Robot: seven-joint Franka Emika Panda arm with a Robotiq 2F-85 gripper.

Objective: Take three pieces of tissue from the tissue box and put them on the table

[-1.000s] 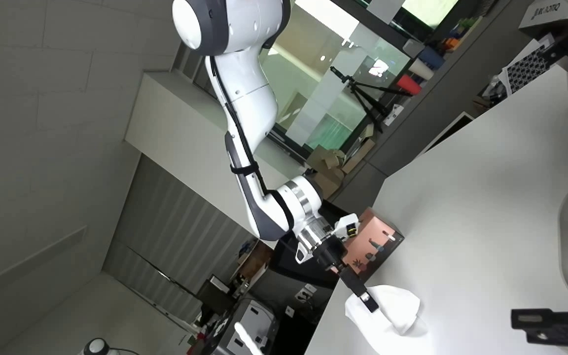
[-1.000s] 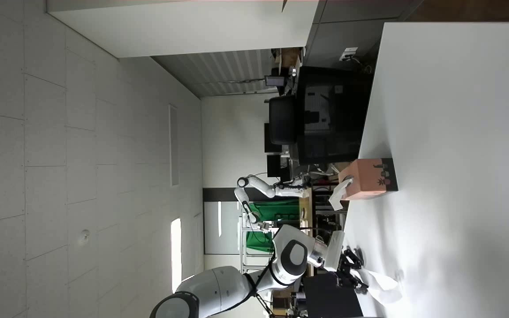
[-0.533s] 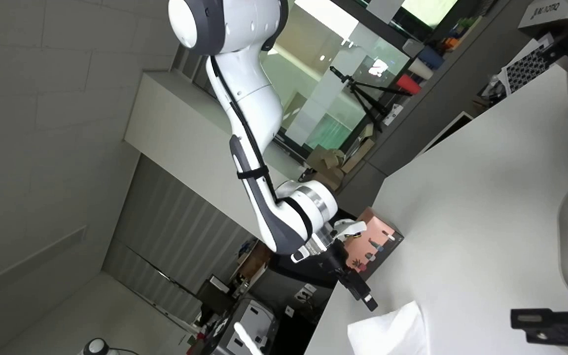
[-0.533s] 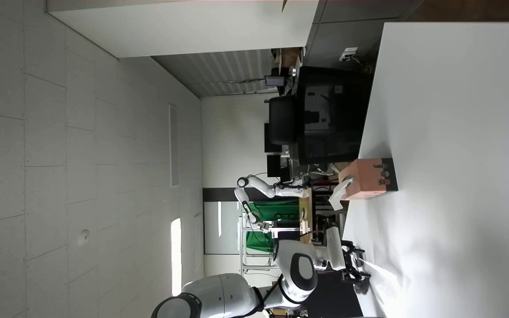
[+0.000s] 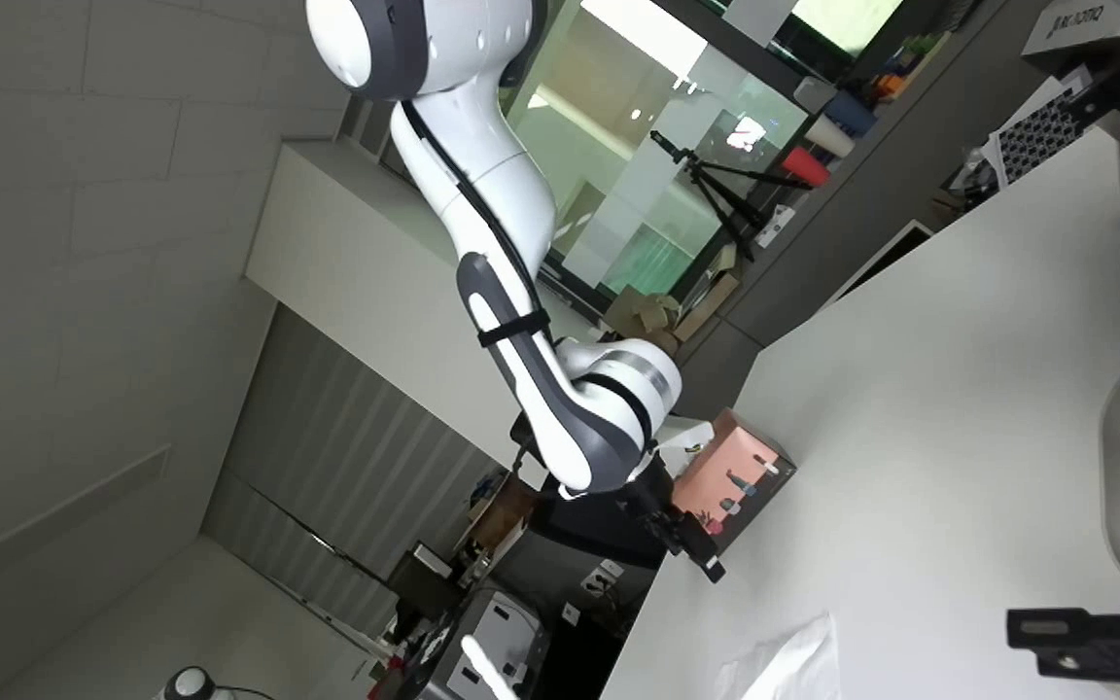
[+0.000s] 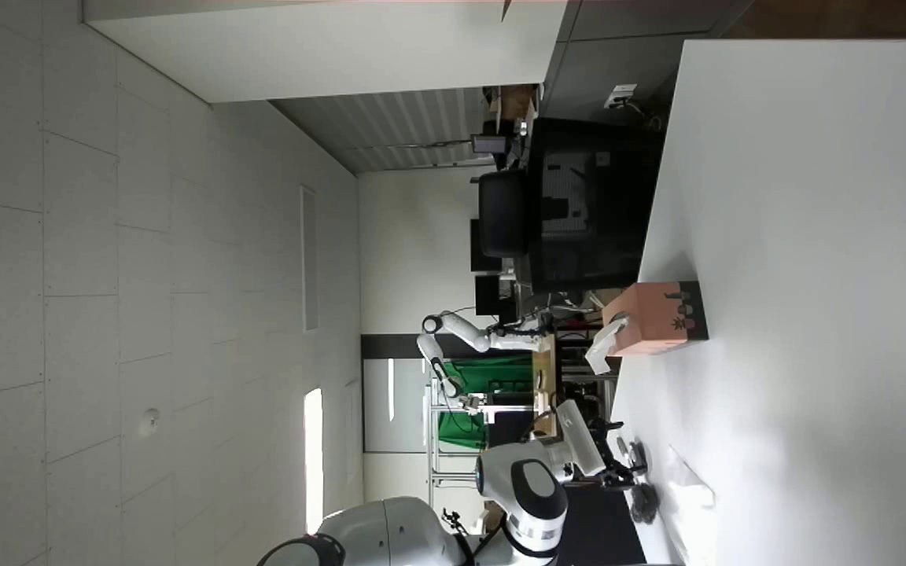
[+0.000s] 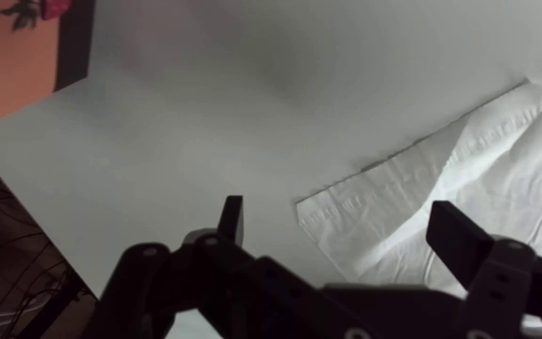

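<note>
My gripper (image 7: pixel 337 213), spread wide and holding nothing, may drag the tissue (image 7: pixel 501 181) on the tabletop (image 7: pixel 195 150) at right of the wrist view, if I go too low toward the tissue box (image 7: pixel 12 61), upper left.

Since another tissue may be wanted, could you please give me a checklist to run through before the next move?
1. The gripper is open and holds nothing: ok.
2. The laid tissue lies on the table, apart from the gripper: ok.
3. The tissue box stands on the table, opening upward: ok.
4. The next tissue pokes out of that opening: ok.
5. The gripper is at that next tissue: not ok, they are apart.
6. The laid tissue is all three pieces: cannot tell, they may overlap.
</note>
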